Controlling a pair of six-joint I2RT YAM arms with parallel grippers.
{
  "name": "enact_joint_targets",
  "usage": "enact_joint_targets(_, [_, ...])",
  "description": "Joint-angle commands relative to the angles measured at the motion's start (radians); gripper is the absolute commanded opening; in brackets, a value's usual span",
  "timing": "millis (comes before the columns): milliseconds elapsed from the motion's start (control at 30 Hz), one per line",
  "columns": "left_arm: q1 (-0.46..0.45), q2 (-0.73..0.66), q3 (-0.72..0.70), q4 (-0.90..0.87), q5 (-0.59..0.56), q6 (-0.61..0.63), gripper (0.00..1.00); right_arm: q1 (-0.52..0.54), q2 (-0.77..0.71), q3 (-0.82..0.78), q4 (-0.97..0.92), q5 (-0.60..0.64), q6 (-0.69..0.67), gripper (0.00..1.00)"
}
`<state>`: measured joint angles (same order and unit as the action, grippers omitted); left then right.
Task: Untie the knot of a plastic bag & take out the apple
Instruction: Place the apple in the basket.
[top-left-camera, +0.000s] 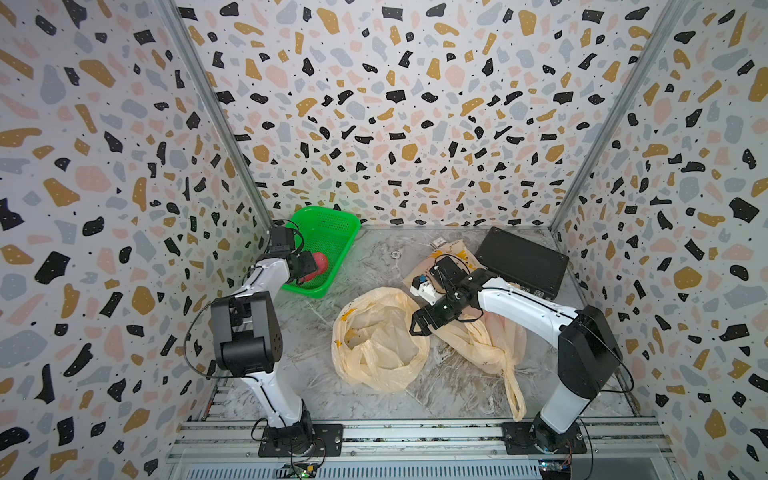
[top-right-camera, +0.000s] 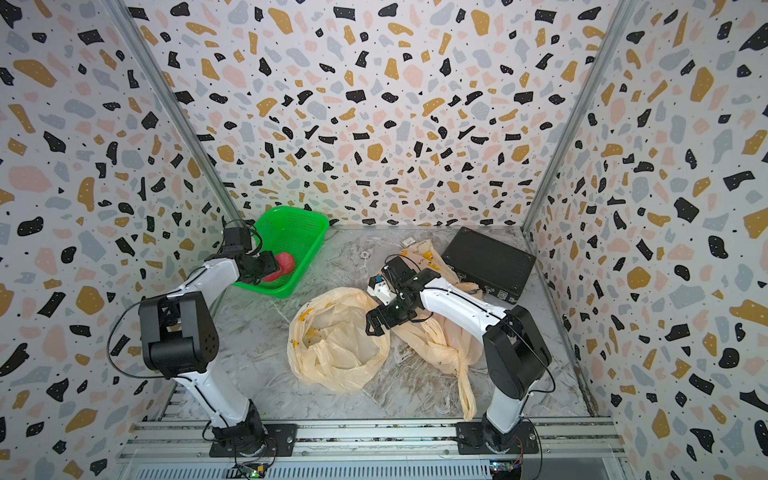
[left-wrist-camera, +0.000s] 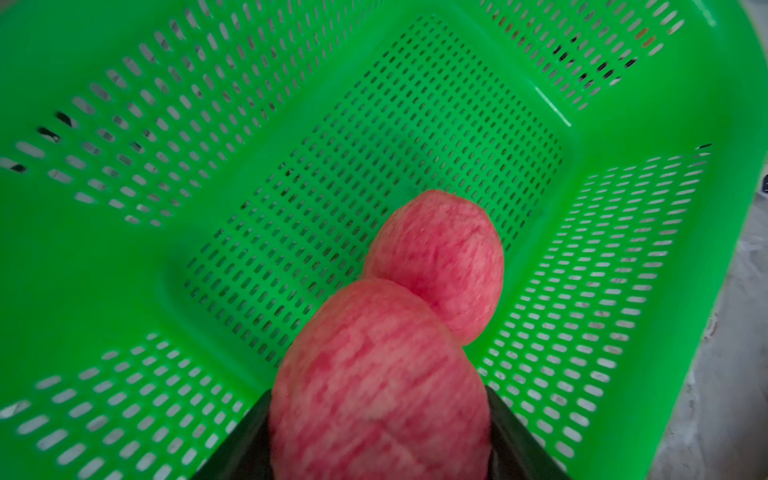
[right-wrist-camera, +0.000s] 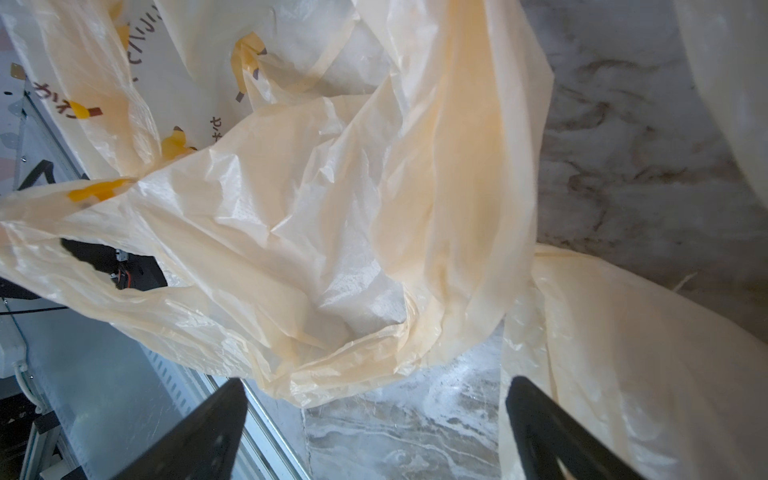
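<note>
- Clock directions are read in the top views, with 12 o'clock at the back wall.
- The left hand (left-wrist-camera: 380, 436) is clamped on a red-streaked apple (left-wrist-camera: 378, 382). In the left wrist view its two dark fingers (left-wrist-camera: 245, 440) press the fruit from either side.
- That apple sits inside the green basket (top-left-camera: 332, 232), over the basket's perforated floor. Whether it rests on the floor cannot be told.
- A second apple (left-wrist-camera: 440, 262) lies in the basket just beyond the held one. The two overlap in the wrist view, so contact between them cannot be told.
- The basket stands at about 10 o'clock on the marble tabletop (top-left-camera: 299, 365), close to the back corner.
- The right hand (top-left-camera: 417, 326) has its fingers spread wide apart and grips nothing. It hovers at the 3 o'clock edge of the open bag (top-left-camera: 378, 340).
- The open bag, pale yellow plastic, lies near the middle of the tabletop in both top views, with its mouth gaping upward.
- A second bag (top-left-camera: 490, 345) lies crumpled and twisted at 3 o'clock from the open one, partly under the right arm. One handle loop trails toward 6 o'clock.
- A printed bag (top-left-camera: 453, 253) lies flat at about 1 o'clock, beneath the right wrist.
- A black case (top-left-camera: 521, 262) sits at 2 o'clock, near the back corner.
</note>
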<state>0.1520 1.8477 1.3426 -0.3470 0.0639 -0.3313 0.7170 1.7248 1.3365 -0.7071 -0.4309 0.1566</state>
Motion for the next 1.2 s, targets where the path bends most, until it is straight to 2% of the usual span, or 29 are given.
enact_joint_targets(0, [0.008,0.023,0.012,0.01,0.0,0.019,0.61,-0.001,-0.008,0.041,-0.041,0.013,-0.009,1.0])
enact_joint_targets(67, [0.008,0.026,0.012,0.006,0.011,0.017,0.68,-0.001,-0.008,0.048,-0.045,0.013,-0.01,1.0])
enact_joint_targets(267, [0.008,-0.051,-0.035,0.034,0.021,0.016,0.79,-0.001,-0.012,0.074,-0.066,0.022,-0.022,1.0])
enact_joint_targets(333, [0.008,-0.097,-0.051,0.043,0.034,0.011,0.96,-0.002,-0.013,0.092,-0.08,0.029,-0.028,1.0])
enact_joint_targets(367, [0.008,-0.119,-0.058,0.046,0.042,0.008,1.0,-0.003,-0.017,0.099,-0.086,0.03,-0.03,1.0])
enact_joint_targets(600, [-0.026,-0.289,-0.058,0.028,0.134,0.014,0.99,-0.024,-0.032,0.162,-0.141,0.075,-0.041,1.0])
enact_joint_targets(733, [-0.158,-0.356,-0.006,-0.018,0.197,0.052,1.0,-0.071,-0.079,0.189,-0.168,0.16,-0.013,1.0])
enact_joint_targets(867, [-0.332,-0.349,0.033,-0.027,0.249,0.042,1.0,-0.125,-0.132,0.216,-0.197,0.259,0.01,1.0])
enact_joint_targets(1000, [-0.469,-0.278,0.055,0.016,0.278,0.018,0.99,-0.204,-0.168,0.233,-0.212,0.349,0.023,1.0])
enact_joint_targets(1167, [-0.554,-0.131,0.059,0.043,0.324,-0.02,0.97,-0.309,-0.123,0.243,-0.204,0.383,0.021,1.0])
